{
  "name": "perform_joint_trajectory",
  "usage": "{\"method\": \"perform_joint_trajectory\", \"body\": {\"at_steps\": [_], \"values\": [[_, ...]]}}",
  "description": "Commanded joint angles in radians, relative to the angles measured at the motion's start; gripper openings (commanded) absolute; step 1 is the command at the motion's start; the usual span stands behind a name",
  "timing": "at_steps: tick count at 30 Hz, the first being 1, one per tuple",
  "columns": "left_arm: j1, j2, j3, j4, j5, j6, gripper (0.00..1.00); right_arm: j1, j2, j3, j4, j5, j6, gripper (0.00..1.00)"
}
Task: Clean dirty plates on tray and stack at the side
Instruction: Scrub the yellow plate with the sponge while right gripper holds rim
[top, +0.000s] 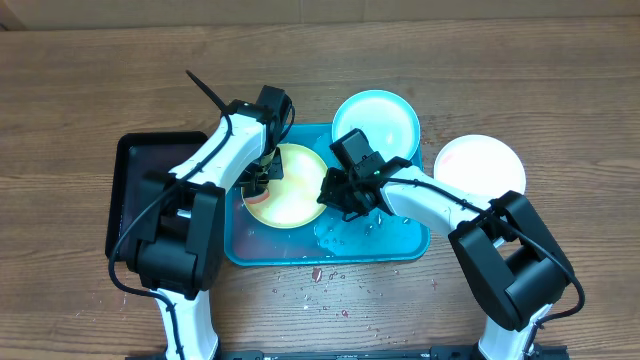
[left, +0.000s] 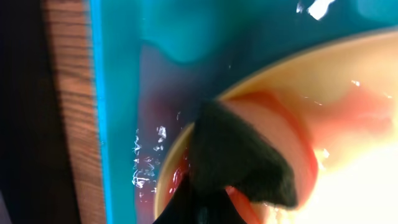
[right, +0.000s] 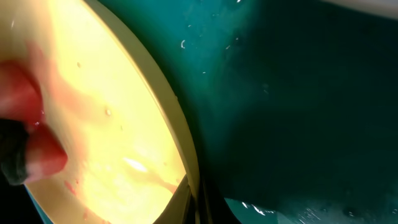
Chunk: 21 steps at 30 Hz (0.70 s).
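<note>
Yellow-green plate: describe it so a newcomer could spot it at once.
Find the large teal tray in the middle of the wooden table. The yellow-green plate lies inside it, left of centre. Unlike the light blue plate over the tray's far rim and the pale pink plate on the table, it carries red smears.

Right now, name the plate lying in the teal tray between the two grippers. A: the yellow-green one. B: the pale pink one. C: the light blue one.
A: the yellow-green plate lies in the tray, with the left gripper pressing a dark sponge on its left rim and the right gripper pinching its right rim.
</note>
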Motion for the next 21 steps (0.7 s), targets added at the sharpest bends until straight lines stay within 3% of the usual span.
{"method": "perform_joint_trajectory", "body": {"at_steps": [1, 5, 11, 14, 21], "values": [[0.007, 0.027, 0.014, -0.005, 0.259, 0.32, 0.04, -0.005, 0.011, 0.007, -0.01, 0.007, -0.008, 0.04], [-0.023, 0.027, 0.014, -0.088, 0.53, 0.681, 0.04, -0.005, 0.011, 0.007, -0.007, 0.007, -0.008, 0.04], [-0.07, 0.027, 0.014, -0.148, 0.581, 0.836, 0.04, -0.005, 0.011, 0.007, -0.007, 0.007, -0.008, 0.04], [-0.077, 0.027, 0.014, -0.086, 0.599, 0.817, 0.04, -0.005, 0.011, 0.007, -0.008, 0.007, -0.008, 0.04], [-0.066, 0.027, 0.014, 0.175, 0.56, 0.518, 0.04, -0.005, 0.011, 0.007, -0.012, 0.006, -0.008, 0.04]]}}
